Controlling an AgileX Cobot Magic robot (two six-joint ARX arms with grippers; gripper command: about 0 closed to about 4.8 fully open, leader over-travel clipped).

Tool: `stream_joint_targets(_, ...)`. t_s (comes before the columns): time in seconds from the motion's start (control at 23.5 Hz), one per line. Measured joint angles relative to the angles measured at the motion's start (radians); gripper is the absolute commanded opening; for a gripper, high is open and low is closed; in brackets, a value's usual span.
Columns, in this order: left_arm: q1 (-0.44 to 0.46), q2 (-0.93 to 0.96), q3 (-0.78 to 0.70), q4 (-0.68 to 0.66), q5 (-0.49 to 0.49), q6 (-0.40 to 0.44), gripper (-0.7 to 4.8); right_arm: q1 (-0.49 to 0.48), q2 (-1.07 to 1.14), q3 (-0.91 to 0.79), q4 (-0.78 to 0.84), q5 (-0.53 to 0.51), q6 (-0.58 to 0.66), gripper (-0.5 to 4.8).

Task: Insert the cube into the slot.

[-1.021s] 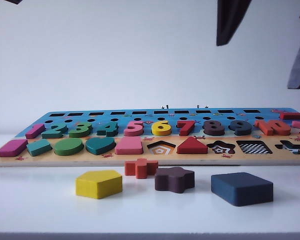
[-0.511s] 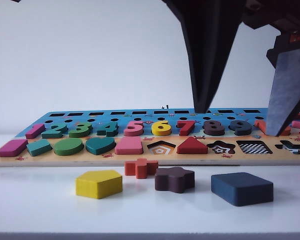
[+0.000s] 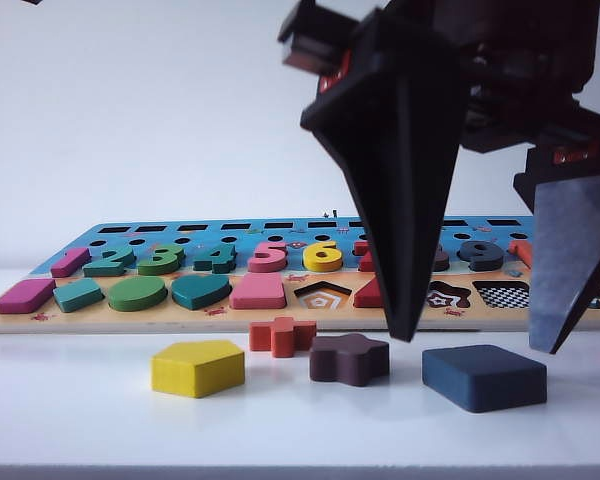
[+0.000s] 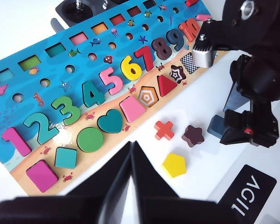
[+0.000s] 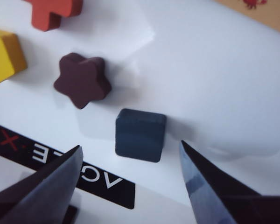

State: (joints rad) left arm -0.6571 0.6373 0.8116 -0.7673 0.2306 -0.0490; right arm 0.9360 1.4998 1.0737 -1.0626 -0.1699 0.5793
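On the white table (image 3: 80,420), nearest the exterior camera, lie four loose blocks: a yellow pentagon (image 3: 197,367), a red cross (image 3: 281,335), a brown star (image 3: 349,359) and, at the right end, the cube (image 3: 483,376), flat, dark blue, untouched.

The right gripper (image 3: 475,340) hangs just above the cube with its jaws wide and nothing in them; one finger tip stands at about ten o'clock of the cube, the other at about two o'clock. In the right wrist view the cube (image 5: 140,134) sits between the two fingers but ahead of their tips, just below the centre of the view, so the jaws are not yet around it.

The step in hand looks like the descent to grasp. To do it well, the gripper should probably come forward until the cube sits squarely between the tips, meet two parallel sides, then sink low enough to grip this thin block without scraping the table or nudging the star at the cube's nine o'clock.

Behind the blocks lies the puzzle board (image 3: 130,318). Its checkered slot (image 3: 503,296) is open at roughly twelve o'clock of the cube.

The left gripper (image 4: 132,154) waits well away on the near side of the board, jaws nearly together and holding nothing.
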Motion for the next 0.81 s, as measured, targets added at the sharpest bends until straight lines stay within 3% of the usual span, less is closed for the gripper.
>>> stream_joint_targets(0.43,0.000,0.000,0.000,0.000,0.000,0.000,0.07,0.000,0.023,0.000,0.001,0.034,0.000,3.10)
stream_joint_targets(0.81,0.000,0.000,0.000,0.000,0.000,0.000,0.07,0.009,0.048,0.000,0.002,0.035,0.000,3.00)
